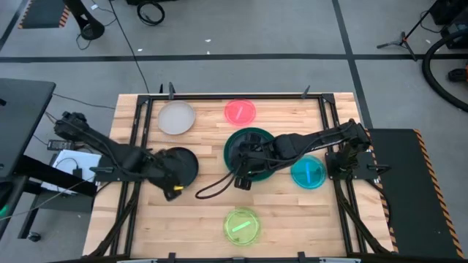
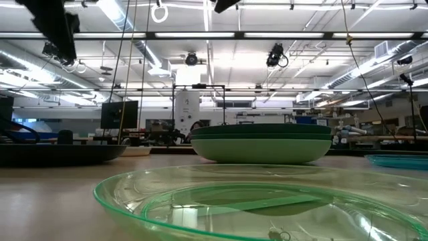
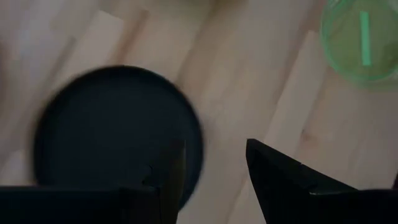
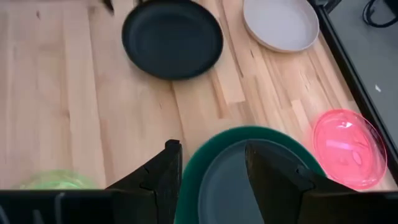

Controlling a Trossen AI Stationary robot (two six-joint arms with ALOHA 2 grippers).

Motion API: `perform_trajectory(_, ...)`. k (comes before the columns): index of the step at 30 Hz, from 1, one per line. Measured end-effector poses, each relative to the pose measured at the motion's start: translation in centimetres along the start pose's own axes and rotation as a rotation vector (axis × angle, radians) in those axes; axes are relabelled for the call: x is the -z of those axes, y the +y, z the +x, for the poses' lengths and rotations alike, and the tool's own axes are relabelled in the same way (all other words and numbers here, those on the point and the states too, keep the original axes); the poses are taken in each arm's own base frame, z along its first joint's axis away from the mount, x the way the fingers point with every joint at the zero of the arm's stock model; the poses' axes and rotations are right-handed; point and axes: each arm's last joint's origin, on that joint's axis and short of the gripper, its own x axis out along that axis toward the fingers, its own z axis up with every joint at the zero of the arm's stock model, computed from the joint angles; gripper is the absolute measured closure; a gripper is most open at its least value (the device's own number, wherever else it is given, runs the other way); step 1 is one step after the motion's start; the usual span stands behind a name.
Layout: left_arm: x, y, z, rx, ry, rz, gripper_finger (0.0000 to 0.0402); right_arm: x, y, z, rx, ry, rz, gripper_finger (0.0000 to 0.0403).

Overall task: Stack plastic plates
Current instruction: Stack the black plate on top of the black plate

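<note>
In the high view, a black plate (image 1: 180,164) lies left of centre. A stack of green plates (image 1: 252,150) sits at the middle, with a darker plate nested on top (image 4: 249,186). The other plates lie singly: light grey (image 1: 176,117), pink (image 1: 240,111), cyan (image 1: 308,172) and yellow-green (image 1: 241,226). My left gripper (image 3: 214,149) is open over the black plate's near-right rim (image 3: 186,155). My right gripper (image 4: 211,149) is open above the stack's left rim (image 4: 199,162), one finger on either side of it. In the low view the stack (image 2: 261,144) stands behind the yellow-green plate (image 2: 267,201).
A dark cable (image 1: 212,190) loops over the wood between the black plate and the stack. A black metal frame (image 1: 139,139) borders the table on the left and right. Bare wood shows at the table's near-left (image 1: 161,226) and near-right (image 1: 307,219).
</note>
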Motion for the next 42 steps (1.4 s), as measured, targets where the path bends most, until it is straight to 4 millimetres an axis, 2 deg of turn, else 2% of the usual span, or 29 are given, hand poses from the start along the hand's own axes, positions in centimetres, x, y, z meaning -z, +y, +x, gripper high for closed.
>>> perform_trajectory(6,1.3,0.2,2.9,0.019,-0.013,-0.133,0.0225,-0.4,0.0,-0.3,-0.011,-0.028,0.015,0.0220)
perform_trajectory(11,1.3,-0.6,4.8,-0.011,0.008,-0.171,0.0225,-0.6,0.1,-0.3,-0.018,-0.045,0.033,0.0220)
perform_trajectory(16,1.5,-2.1,8.4,-0.078,0.055,-0.167,0.0225,-0.8,0.2,-0.3,-0.027,-0.067,0.060,0.0220)
perform_trajectory(20,2.1,-2.4,10.8,-0.161,0.108,-0.165,0.0225,-0.8,0.5,-0.4,-0.036,-0.073,0.057,0.0220)
perform_trajectory(25,2.3,-2.5,12.1,-0.203,0.114,-0.165,0.0225,-0.5,1.2,-0.8,-0.052,-0.076,0.048,0.0220)
perform_trajectory(34,1.8,-1.3,15.4,-0.321,0.169,-0.164,0.0230,0.0,2.5,-1.4,-0.078,-0.072,0.062,0.0221)
perform_trajectory(38,1.7,-1.2,15.9,-0.315,0.195,-0.147,0.0251,0.4,3.2,-1.8,-0.087,-0.065,0.074,0.0221)
perform_trajectory(42,1.7,-1.3,16.0,-0.307,0.204,-0.123,0.0292,0.8,3.8,-2.1,-0.097,-0.059,0.085,0.0221)
